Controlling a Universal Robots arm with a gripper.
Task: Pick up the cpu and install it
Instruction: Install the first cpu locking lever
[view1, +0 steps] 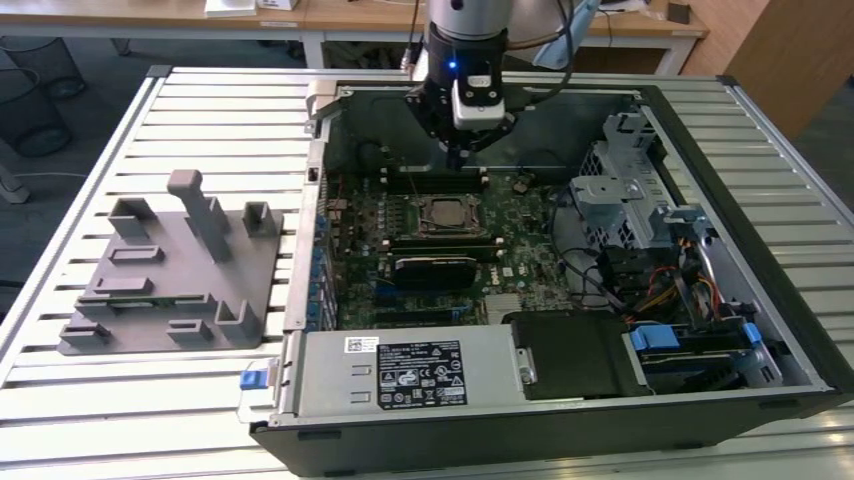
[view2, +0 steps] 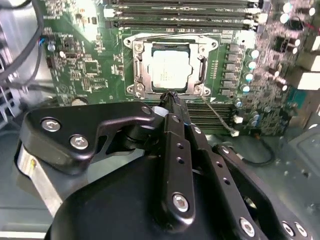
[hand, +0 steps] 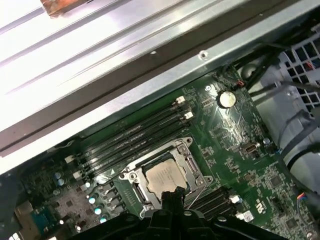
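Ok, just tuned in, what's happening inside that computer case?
The arm's gripper hangs inside the open computer case, just beside the socket on the green board. The cpu already sits in the socket. The fingertips look closed together and hold nothing.

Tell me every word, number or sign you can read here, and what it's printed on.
Nothing can be quoted; print is there, but none is legible.
On the power supply box, the black label: too small to read.
The white sticker beside it: too small to read.
Top of the cpu: faint marks, blurred.
On the motherboard: white markings, too small to read.
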